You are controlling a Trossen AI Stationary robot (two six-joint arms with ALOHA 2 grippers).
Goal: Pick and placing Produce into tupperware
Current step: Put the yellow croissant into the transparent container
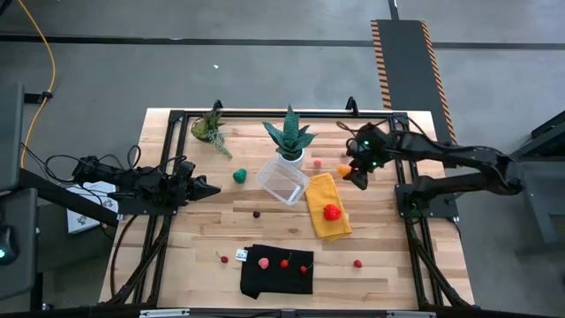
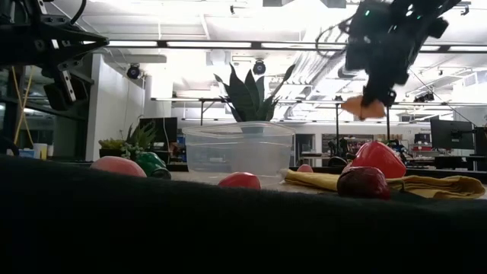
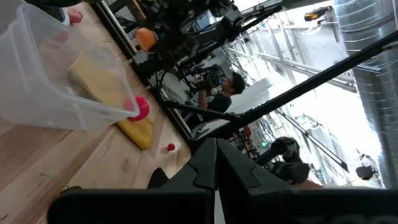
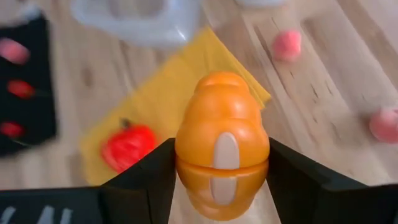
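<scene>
My right gripper (image 1: 355, 173) is shut on an orange toy vegetable (image 4: 222, 158) and hangs above the table's far right part, beside the yellow cloth (image 1: 328, 206). The clear tupperware (image 1: 282, 179) stands on the table at mid-centre, with nothing showing in it. A red piece (image 1: 332, 211) lies on the yellow cloth. Several small red pieces (image 1: 284, 262) lie on a black cloth (image 1: 276, 272). A green piece (image 1: 239, 176), a dark piece (image 1: 257, 213) and a pink piece (image 1: 318, 162) lie on the wood. My left gripper (image 1: 210, 188) is shut and empty at the left. My right gripper pinches the orange vegetable by two opposite sides (image 4: 181, 155) between its two fingers (image 4: 146, 177). The fingers come from above, pointing down. The vegetable is lifted clear of the table and shows just below the fingers in the low view (image 2: 364, 108).
Two potted plants (image 1: 290, 137) (image 1: 210, 126) stand along the far edge, the larger right behind the tupperware. A loose red piece (image 1: 357, 262) lies near the front right. A person (image 3: 231, 84) shows in the room beyond the table.
</scene>
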